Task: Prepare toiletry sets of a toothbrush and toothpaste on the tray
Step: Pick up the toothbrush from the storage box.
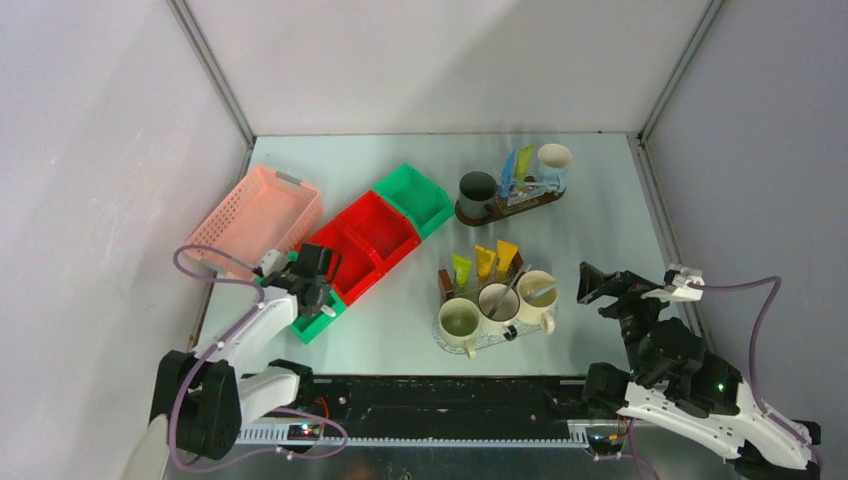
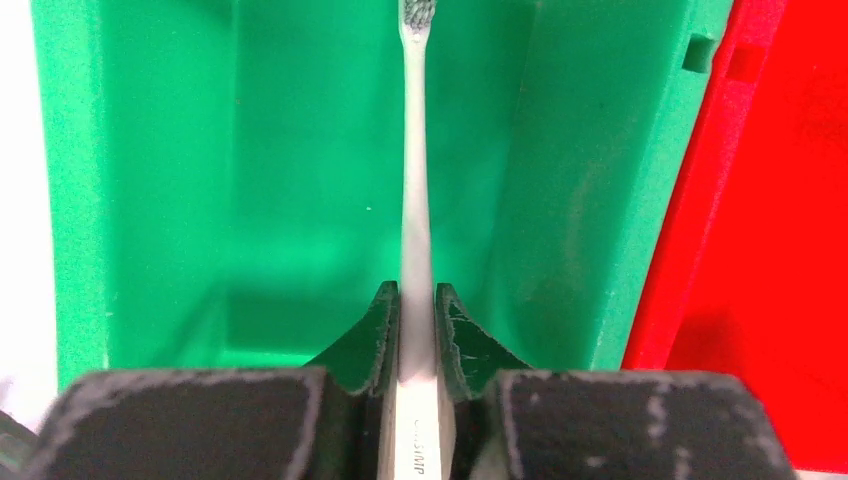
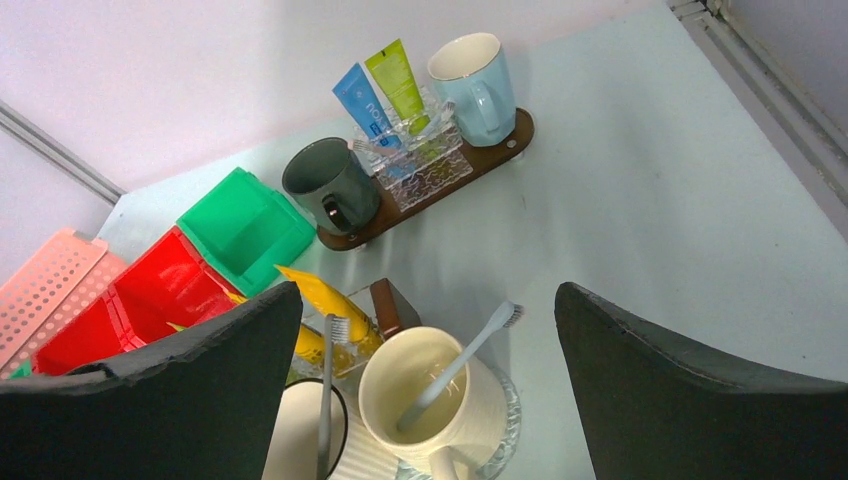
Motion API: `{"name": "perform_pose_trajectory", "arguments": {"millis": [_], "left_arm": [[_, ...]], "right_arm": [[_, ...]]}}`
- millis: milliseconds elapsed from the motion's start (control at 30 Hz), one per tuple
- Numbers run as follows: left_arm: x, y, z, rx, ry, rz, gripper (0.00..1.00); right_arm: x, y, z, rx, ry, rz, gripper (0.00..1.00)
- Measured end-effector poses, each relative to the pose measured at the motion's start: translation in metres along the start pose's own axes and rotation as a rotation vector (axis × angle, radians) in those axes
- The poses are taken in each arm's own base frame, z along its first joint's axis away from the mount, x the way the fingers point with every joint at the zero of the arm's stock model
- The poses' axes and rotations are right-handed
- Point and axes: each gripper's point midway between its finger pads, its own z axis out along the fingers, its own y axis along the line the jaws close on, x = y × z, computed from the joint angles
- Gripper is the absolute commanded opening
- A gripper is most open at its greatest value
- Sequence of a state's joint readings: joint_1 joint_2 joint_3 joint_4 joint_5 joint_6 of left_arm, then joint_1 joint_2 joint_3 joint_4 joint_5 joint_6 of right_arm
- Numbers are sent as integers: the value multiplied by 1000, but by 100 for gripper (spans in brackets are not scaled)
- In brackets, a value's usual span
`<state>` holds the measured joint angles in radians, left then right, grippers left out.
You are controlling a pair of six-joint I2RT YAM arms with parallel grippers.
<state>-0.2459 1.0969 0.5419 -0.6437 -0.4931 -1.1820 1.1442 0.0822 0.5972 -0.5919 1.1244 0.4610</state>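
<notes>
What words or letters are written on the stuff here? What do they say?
On the toothbrush handle, between the left gripper's fingers: tiny letters, too blurred to read.
On the blue tube: white letters, too small to read.
On the green tube: faint print, unreadable.
No other writing shows anywhere.

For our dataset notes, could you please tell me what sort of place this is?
Probably a robot test cell, not a bathroom: bare wall panels enclose the table, which holds sorting bins and staged mugs.
</notes>
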Motion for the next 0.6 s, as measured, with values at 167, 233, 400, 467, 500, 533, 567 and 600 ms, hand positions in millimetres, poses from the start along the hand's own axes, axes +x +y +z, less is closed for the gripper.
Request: {"name": "perform_pose_trajectory", "arguments": {"millis": [167, 233, 400, 467, 500, 533, 567, 600], "left_arm": [[-4, -3, -8, 44, -10, -28, 0], [-9, -4, -16, 71, -22, -46, 0], [-24, -6, -37, 149, -62, -93, 0], [-30, -8, -46, 188, -79, -108, 0], [-34, -9, -52, 210, -89, -114, 0], [-39, -11, -57, 234, -103, -119, 0], [-43, -13, -62, 258, -116, -122, 0], [-48, -15, -68, 286, -131, -124, 0]], "right_arm": [[-1, -2, 0, 7, -4, -4, 99], [-2, -3, 0, 12, -6, -7, 99], [-3, -6, 0, 29, -15, -23, 99], [-4, -7, 0, 32, -17, -30, 99], [-4, -7, 0, 34, -18, -35, 99], [-4, -8, 0, 37, -20, -42, 99], [-5, -9, 0, 40, -21, -47, 99], [-5, -9, 0, 42, -22, -50, 99]]}}
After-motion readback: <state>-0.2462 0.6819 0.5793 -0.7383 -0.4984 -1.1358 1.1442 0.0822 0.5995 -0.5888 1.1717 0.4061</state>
